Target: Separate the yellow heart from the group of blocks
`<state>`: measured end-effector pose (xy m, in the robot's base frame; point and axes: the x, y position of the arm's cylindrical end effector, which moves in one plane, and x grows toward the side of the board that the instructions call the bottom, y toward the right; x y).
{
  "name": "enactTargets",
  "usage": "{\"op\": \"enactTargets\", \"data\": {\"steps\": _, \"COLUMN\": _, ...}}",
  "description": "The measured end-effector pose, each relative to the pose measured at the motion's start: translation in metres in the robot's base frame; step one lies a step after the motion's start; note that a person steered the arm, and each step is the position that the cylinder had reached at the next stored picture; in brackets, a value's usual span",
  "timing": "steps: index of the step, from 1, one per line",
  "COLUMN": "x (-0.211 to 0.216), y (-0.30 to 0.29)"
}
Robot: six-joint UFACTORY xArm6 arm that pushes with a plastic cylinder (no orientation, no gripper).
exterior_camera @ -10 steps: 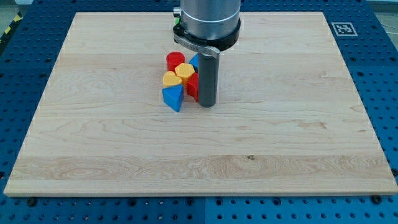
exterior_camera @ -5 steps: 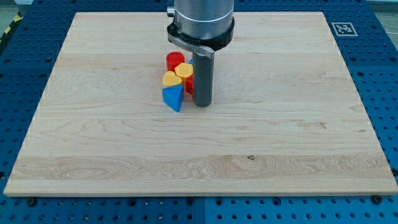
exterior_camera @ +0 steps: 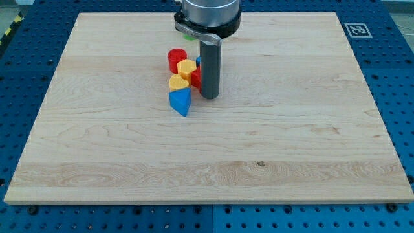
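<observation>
Rod without jaws, so no jaw state to tell. My tip (exterior_camera: 209, 97) on surface (exterior_camera: 291, 142), touching cluster at its 3 o'clock. Yellow heart (exterior_camera: 187, 68) mid-cluster: red cylinder (exterior_camera: 176, 59) at 10 o'clock, yellow block (exterior_camera: 177, 82) at 1, blue triangle (exterior_camera: 181, 101) at 6.

A pale wooden bench (exterior_camera: 272, 149) fills most of the frame, its grain running sideways. Blue perforated flooring (exterior_camera: 19, 77) borders it all round, a black-and-white marker tag (exterior_camera: 356, 30) at the upper right corner, under even light.
</observation>
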<state>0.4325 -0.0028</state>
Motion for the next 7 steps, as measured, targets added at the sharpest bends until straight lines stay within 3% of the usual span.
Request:
{"op": "enactTargets", "data": {"steps": 2, "x": -0.016, "y": -0.038}}
{"op": "enactTargets", "data": {"steps": 7, "x": -0.003, "y": -0.042}}
